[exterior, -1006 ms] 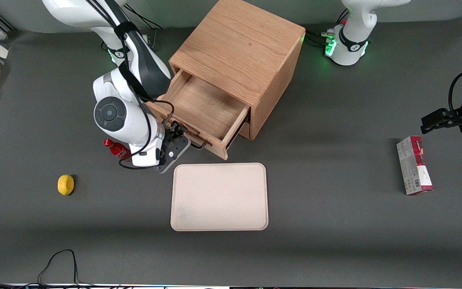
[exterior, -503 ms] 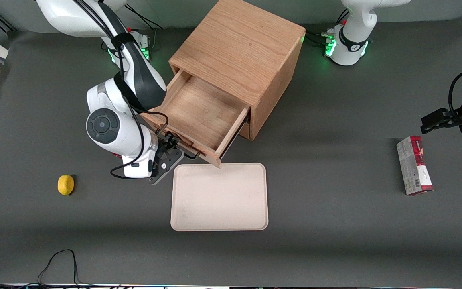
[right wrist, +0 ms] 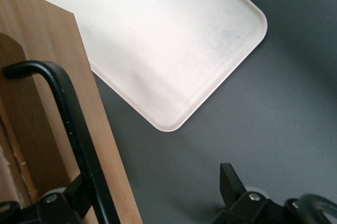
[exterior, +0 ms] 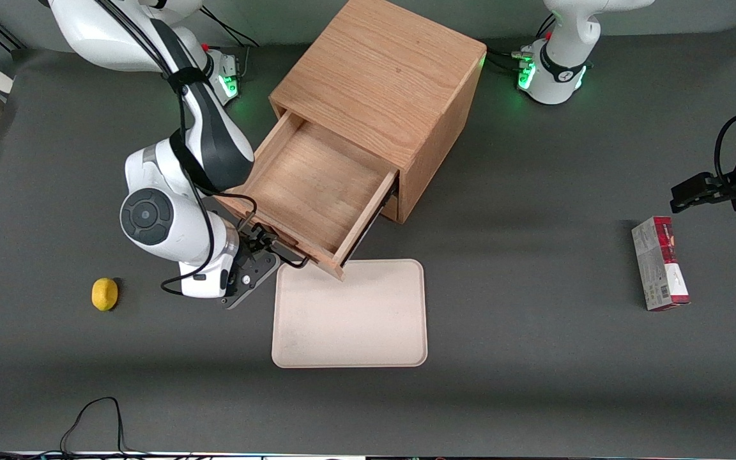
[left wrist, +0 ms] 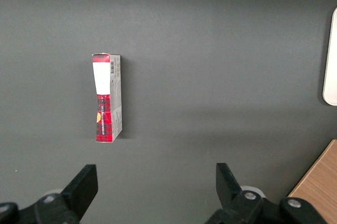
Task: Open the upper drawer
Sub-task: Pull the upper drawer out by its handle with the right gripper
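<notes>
Front view: upper drawer [exterior: 307, 185] pulled well out of cabinet [exterior: 384, 76], corner over tray [exterior: 350, 313]. Hand [exterior: 270, 250] at black handle [right wrist: 73, 129], fingers spread around it. Keep pull straight along slide axis.

Robotics lab: dark mat table [exterior: 534, 396], arm bases w/ green LEDs [exterior: 525, 75].

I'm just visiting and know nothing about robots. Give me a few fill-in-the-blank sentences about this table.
1. The upper drawer of the wooden cabinet is pulled ____.
2. The pincer is at the drawer's black ____.
3. Inside, the drawer holds ____.
4. The drawer's front corner overhangs the cream ____.

Missing words: open; handle; nothing; tray
</notes>
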Controlling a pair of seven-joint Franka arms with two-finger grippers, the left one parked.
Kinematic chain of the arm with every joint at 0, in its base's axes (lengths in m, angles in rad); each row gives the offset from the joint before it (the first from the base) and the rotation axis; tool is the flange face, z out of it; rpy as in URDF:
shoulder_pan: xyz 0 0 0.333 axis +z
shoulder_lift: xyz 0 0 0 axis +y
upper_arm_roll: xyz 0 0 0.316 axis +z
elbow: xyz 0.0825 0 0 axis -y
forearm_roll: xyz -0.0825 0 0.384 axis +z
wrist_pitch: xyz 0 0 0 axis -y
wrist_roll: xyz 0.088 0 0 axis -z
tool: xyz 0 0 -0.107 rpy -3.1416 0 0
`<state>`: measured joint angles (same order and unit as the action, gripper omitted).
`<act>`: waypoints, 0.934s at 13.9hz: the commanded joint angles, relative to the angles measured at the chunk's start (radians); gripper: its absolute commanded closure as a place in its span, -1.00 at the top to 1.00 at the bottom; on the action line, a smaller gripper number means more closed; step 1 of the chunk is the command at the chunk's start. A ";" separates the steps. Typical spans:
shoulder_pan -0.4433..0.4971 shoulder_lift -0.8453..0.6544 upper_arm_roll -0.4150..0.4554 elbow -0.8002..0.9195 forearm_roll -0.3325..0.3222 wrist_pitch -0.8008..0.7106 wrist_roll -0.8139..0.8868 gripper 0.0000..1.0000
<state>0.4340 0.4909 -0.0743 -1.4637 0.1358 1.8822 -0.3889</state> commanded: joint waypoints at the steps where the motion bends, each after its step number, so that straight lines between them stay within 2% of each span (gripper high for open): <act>1: -0.023 0.052 -0.001 0.084 -0.018 -0.040 -0.018 1.00; 9: -0.038 0.055 0.002 0.129 -0.007 -0.093 -0.010 1.00; 13: -0.038 0.048 0.001 0.245 -0.005 -0.210 -0.007 1.00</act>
<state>0.4027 0.5292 -0.0739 -1.2881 0.1357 1.7242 -0.3889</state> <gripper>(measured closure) 0.000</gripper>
